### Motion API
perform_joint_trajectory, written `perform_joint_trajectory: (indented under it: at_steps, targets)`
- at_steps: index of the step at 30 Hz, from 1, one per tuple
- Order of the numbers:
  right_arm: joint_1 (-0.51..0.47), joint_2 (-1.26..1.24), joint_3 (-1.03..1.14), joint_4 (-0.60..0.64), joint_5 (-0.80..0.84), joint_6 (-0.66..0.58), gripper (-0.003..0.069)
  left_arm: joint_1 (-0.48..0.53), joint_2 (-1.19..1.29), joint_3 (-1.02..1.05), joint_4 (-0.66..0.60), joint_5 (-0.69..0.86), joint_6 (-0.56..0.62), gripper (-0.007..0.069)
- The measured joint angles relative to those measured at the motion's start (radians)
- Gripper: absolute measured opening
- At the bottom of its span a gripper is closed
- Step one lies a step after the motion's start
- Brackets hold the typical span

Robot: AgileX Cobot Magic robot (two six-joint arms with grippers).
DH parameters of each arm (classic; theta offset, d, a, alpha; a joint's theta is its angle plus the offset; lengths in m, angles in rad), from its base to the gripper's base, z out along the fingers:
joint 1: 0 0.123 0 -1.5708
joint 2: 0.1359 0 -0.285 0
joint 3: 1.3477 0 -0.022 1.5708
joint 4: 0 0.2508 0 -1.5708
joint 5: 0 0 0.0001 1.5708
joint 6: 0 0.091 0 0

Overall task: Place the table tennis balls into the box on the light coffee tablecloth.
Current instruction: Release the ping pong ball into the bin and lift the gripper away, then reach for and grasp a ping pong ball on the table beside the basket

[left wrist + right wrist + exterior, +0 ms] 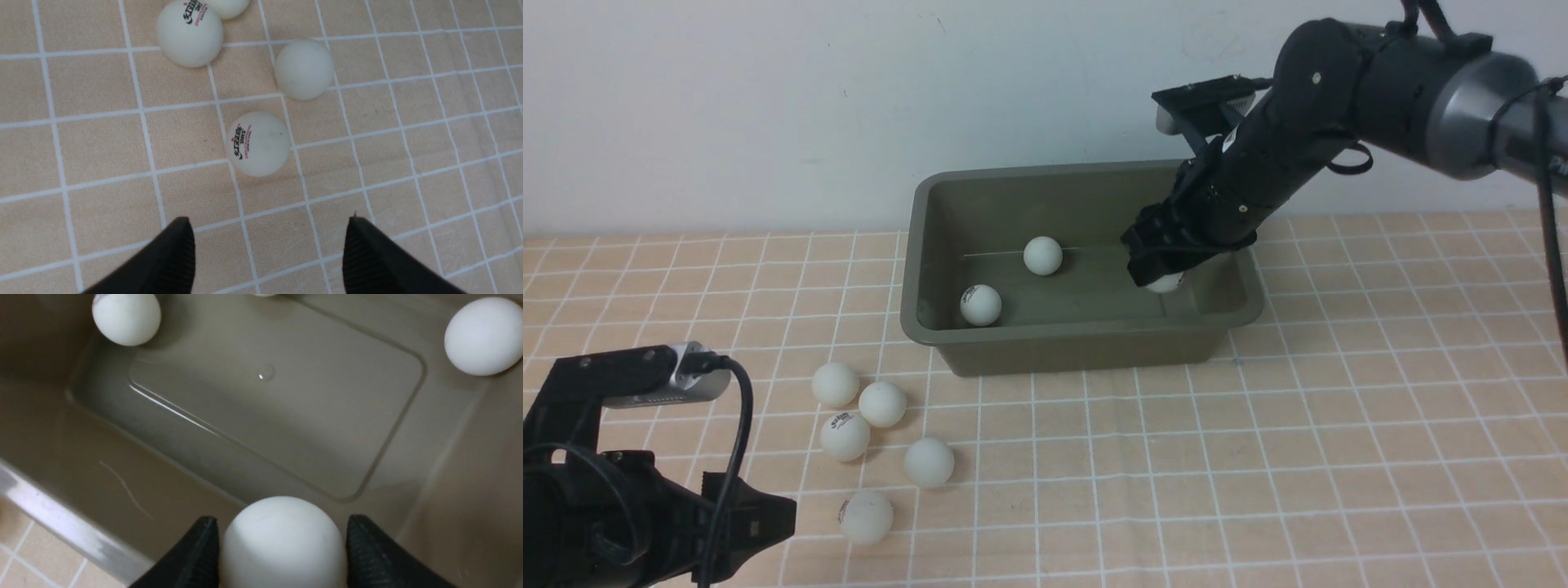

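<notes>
A table tennis ball (282, 539) is pinched between the fingers of the right gripper (1162, 276), well above the floor of the box (1078, 339), with a second ball (1043, 255) and a third ball (980, 305) lying on the floor ahead of those fingers. The box stands on the light coffee tablecloth (1298, 457). The left gripper (268, 222) hangs over the cloth, fingers spread and empty, a logo-printed ball (258, 143) just ahead of its tips and four more loose beyond.

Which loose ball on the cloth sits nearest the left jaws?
The logo-printed ball at the near end of the cluster; the other four balls lie farther toward the box.
</notes>
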Motion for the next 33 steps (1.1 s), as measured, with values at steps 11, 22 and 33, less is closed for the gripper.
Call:
perform_joint_trajectory:
  at_steps: [11, 22, 33]
  targets:
    - [0.000, 0.000, 0.000, 0.000, -0.014, 0.000, 0.0494, 0.000, 0.000, 0.000, 0.000, 0.002, 0.000, 0.0406]
    - [0.000, -0.035, -0.232, -0.103, 0.200, -0.001, 0.0418, 0.000, 0.000, 0.000, -0.139, 0.143, 0.252, 0.0406]
    - [-0.055, -0.293, -0.278, -0.230, 0.285, -0.003, 0.0246, -0.062, -0.001, 0.000, -0.288, 0.319, 0.399, 0.0365]
